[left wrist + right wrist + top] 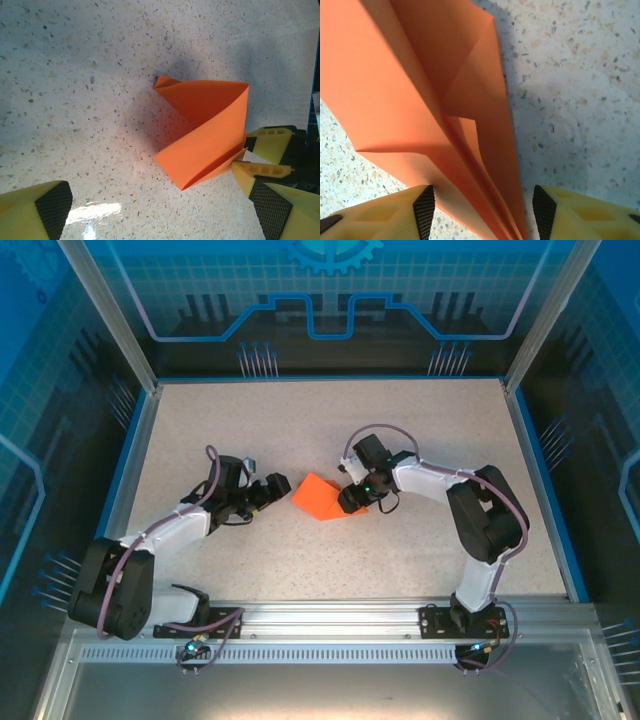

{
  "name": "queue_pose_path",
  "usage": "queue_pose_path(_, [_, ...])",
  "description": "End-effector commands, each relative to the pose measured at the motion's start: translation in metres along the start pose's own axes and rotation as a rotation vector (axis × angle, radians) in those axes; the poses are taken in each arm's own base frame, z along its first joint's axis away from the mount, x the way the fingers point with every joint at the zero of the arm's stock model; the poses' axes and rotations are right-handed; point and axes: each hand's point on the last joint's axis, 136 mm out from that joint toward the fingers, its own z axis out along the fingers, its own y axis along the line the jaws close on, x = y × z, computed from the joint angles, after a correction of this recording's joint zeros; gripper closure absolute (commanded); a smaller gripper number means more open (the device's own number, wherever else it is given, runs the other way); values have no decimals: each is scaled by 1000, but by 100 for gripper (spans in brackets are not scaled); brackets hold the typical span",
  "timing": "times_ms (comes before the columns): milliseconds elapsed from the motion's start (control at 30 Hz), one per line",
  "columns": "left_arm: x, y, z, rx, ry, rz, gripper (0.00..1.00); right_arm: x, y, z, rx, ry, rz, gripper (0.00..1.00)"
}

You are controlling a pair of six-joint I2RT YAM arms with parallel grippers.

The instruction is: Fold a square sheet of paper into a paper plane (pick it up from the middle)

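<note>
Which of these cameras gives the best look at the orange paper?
The left wrist view: the orange paper appears whole, its folded, curled shape clear against the table. The top view shows it small and far off; the right wrist view is so close that its edges are cut off.

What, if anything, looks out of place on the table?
The orange paper is not lying flat: its folded-over flap arches up loosely off the table, uncreased, while the right end effector straddles its layered edge.

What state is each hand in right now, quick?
Left hand: open, holding nothing.
Right hand: fingers on either side of the orange paper; cannot tell whether it grips.
</note>
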Motion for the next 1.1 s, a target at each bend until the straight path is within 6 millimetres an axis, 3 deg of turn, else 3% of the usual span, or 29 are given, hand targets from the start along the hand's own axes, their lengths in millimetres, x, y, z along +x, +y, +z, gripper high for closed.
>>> queue_pose_path(0, [8,-1,4,17,28,-5,2,-15,0,0,-63,-37,21,46])
queue_pose_path(367, [12,-4,8,34,49,-2,2,-13,1,5,-201,-32,146,64])
queue_pose_path(633, [13,-5,9,40,55,-1,3,-12,8,2,-260,-19,181,85])
queue_pose_path(767, [14,-7,9,46,57,-6,3,-14,21,-4,-333,-31,199,92])
queue_pose_path(967, [16,-14,10,103,63,-33,3,-31,53,-22,-549,-72,290,95])
queue_pose_path(1067, [17,-28,12,175,68,-40,4,-42,65,-30,-650,-85,341,95])
